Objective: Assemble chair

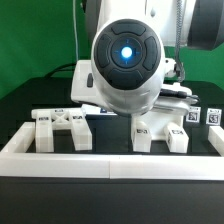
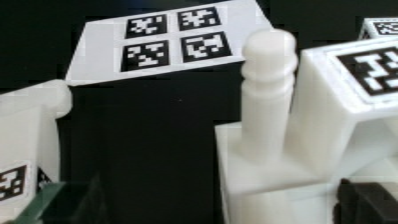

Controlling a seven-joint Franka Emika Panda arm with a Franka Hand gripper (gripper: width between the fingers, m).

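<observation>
The robot body (image 1: 125, 65) fills the middle of the exterior view and hides a good share of the work behind it. The long border wall (image 1: 110, 165) runs along the front of the black table (image 1: 22, 108). It only fences the area in: there is no bin, tray or box anywhere in either view, so nothing is stowed in anything. The marker board (image 2: 169, 40) lies flat beyond the work in the wrist view, bare except for its tags. As for the chair (image 1: 160, 130), it stands part-built just behind the wall on the exterior view's right, blocks joined into a low base. Close up, an upright peg (image 2: 267, 75) rises out of that base right beside a tagged block (image 2: 365, 75). By my reading the job is somewhere in the middle: the base and peg look seated, but the X-braced panel (image 1: 60, 127) lies on its own well over on the exterior view's left, not yet joined, and small tagged pieces (image 1: 212, 117) wait at the far right. The gripper (image 2: 199, 205) hangs over the peg with its jaws spread wide. One of its fingers (image 2: 39, 205) sits clear of the white plastic with dark table between, so it has hold of nothing.
</observation>
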